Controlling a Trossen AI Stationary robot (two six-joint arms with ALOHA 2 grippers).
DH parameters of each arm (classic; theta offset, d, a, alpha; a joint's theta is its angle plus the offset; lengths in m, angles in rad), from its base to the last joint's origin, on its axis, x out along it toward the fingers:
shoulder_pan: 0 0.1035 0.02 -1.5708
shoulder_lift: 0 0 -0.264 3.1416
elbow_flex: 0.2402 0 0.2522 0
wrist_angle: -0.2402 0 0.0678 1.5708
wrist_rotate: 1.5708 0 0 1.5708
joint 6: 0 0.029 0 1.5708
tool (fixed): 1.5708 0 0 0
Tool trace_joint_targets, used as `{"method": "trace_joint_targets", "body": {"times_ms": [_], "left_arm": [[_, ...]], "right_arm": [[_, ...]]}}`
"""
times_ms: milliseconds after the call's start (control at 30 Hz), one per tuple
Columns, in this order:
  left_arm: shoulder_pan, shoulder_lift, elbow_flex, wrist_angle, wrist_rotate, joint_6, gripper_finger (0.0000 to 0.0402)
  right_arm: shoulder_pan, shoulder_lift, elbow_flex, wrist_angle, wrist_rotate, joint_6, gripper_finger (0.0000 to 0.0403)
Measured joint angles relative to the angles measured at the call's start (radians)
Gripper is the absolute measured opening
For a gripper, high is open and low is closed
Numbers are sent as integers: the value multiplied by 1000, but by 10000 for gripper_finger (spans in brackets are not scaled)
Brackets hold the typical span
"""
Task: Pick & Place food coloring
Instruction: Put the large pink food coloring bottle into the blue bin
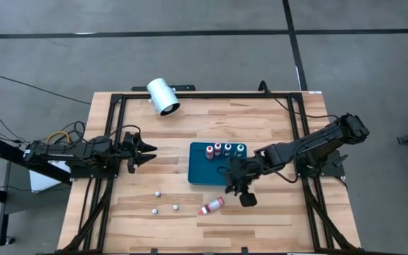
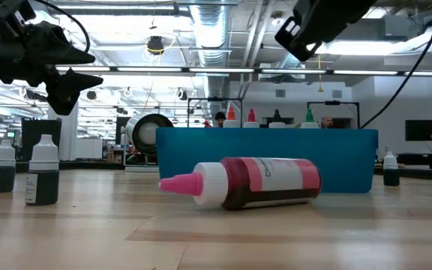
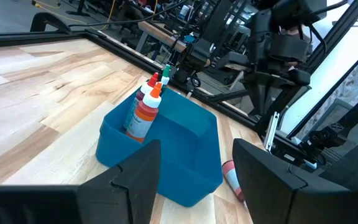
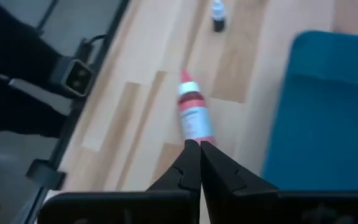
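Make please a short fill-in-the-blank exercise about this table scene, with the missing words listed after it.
1. The red bottle with the pink cap is lying on the ____.
2. Four bottles stand upright inside the ____ bin.
3. The fingers of the right gripper above the lying bottle are ____.
4. Near the lying bottle, ____ small bottles stand on the wood.

Missing words: table; blue; shut; three

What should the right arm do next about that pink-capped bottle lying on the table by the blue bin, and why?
Probably open the right claw and lower it over the pink-capped bottle. The claw is shut and empty above the bottle, which lies on its side outside the blue bin, where four bottles already stand.
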Motion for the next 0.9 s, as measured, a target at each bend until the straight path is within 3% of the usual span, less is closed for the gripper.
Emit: {"method": "trace_joint_targets", "body": {"times_ms": [200,500,900], "left_arm": [[0,0,0,-4,0,-14,193],[0,0,2,-59,63,-13,193],[0,0,2,-49,155,52,193]], "right_arm": [[-7,21,34,2,-18,-83,37],[-7,217,297,-205,-13,-193,130],[20,562,738,-449,-9,-172,129]]}}
